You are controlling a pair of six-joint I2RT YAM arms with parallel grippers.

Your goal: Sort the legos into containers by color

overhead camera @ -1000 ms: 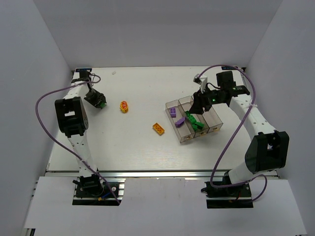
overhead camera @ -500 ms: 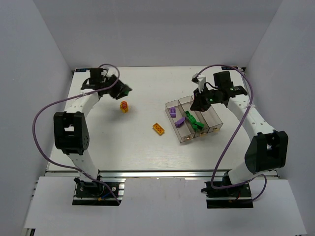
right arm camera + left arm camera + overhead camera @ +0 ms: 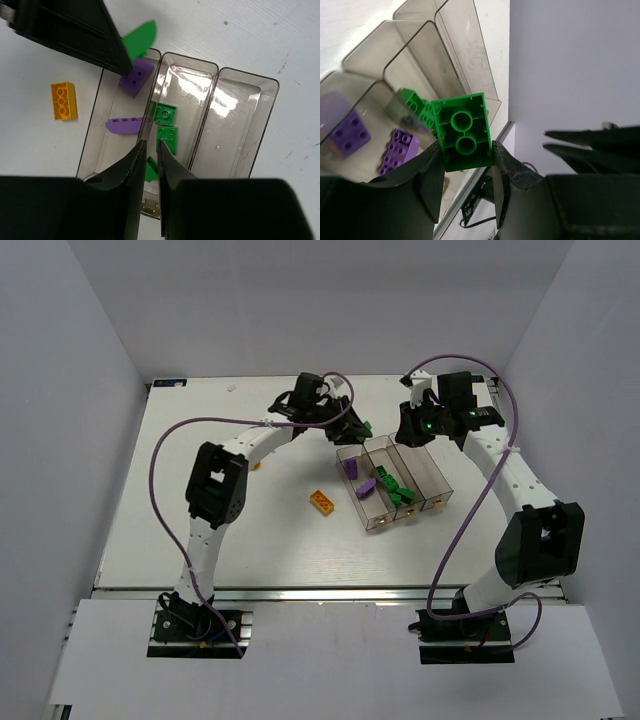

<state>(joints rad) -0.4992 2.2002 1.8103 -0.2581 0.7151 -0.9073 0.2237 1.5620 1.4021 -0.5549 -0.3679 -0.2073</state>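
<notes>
Three joined clear containers [image 3: 432, 478] stand right of centre. The left bin holds two purple legos [image 3: 136, 77], the middle bin [image 3: 182, 95] several green ones [image 3: 166, 138], and the right bin [image 3: 235, 125] shows none. My left gripper [image 3: 357, 428] hangs just above the bins' far end, shut on a green lego [image 3: 462, 132] whose hollow underside faces its camera. My right gripper [image 3: 149, 146] hovers over the wall between the left and middle bins, its jaws a narrow gap apart with nothing in them. An orange-yellow lego [image 3: 321, 501] lies on the table left of the bins.
The left arm [image 3: 250, 445] arches across the back of the table from its base to the bins. The right arm [image 3: 505, 465] comes in from the right, so both grippers are close together at the bins' far end. White walls enclose the table.
My left arm swung from the far left across to the bins, carrying the green lego. My right gripper shifted a little toward the back, closing and then parting slightly.
</notes>
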